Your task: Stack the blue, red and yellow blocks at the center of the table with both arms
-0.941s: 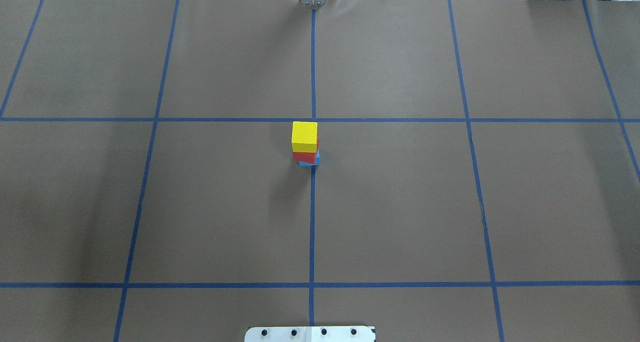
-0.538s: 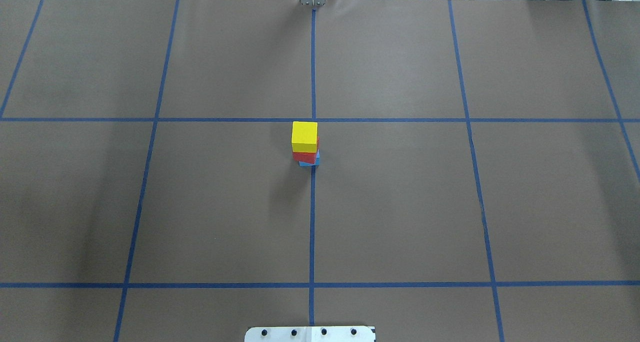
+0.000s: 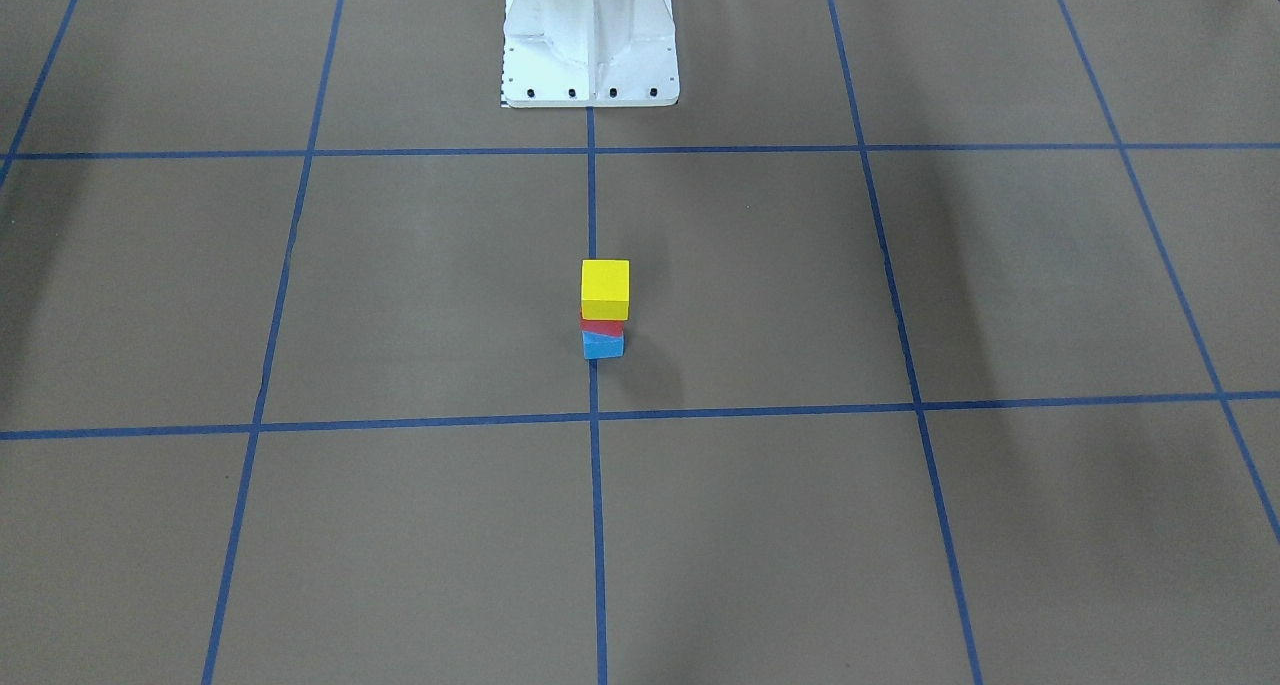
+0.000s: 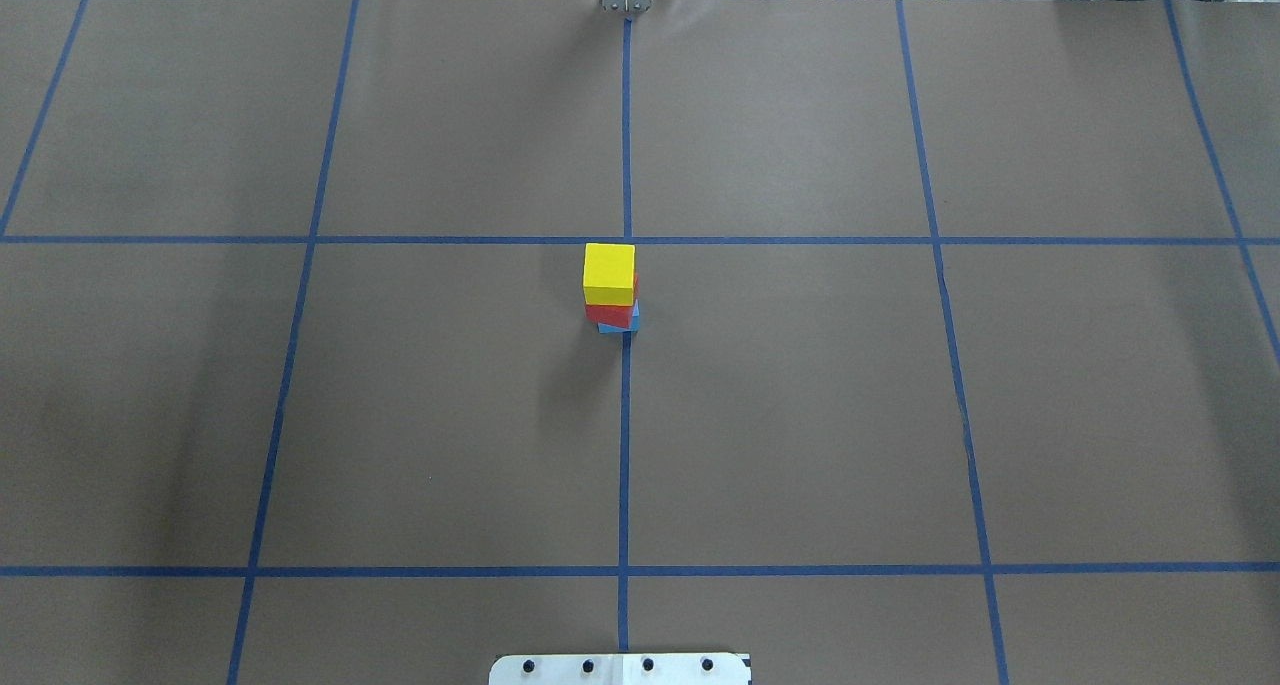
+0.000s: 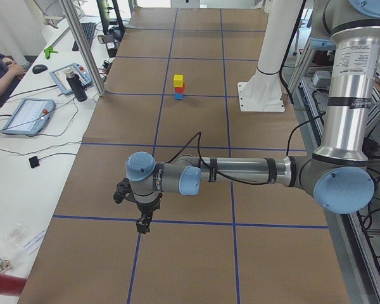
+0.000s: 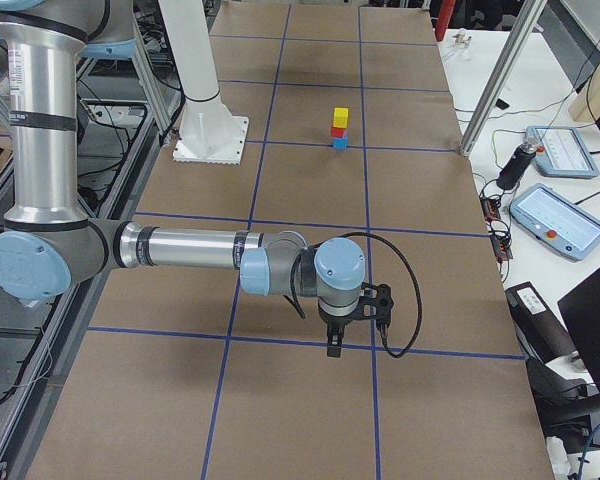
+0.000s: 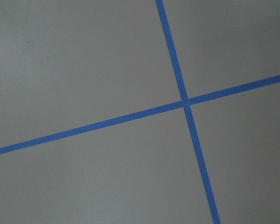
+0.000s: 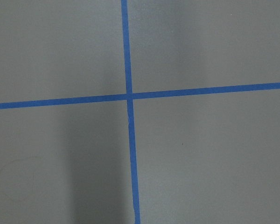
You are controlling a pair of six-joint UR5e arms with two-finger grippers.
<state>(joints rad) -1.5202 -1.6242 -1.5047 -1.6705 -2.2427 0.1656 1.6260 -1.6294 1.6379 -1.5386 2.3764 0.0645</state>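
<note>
Stack sits at table [image 4: 800, 415] centre: yellow [image 4: 609, 273] on red [image 4: 608, 313] on blue [image 4: 622, 327]. Our left gripper [image 5: 142, 223] and right gripper [image 6: 335, 342] hang well apart from it, at opposite ends, neither clearly nearer; finger spread we cannot tell.

Silver-grey tubular arms [image 5: 240, 170], pale blue joint caps [image 5: 140, 166], black cables [image 5: 191, 140], black claws [image 5: 142, 228], white bolted pedestal [image 3: 590, 40].

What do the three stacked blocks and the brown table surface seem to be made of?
The yellow block, red block and blue block look like painted wood or plastic: even matte colour, sharp edges, no shine; I cannot tell which. The table seems covered in brown paper: dull, slightly rippled at its far edge.
</note>
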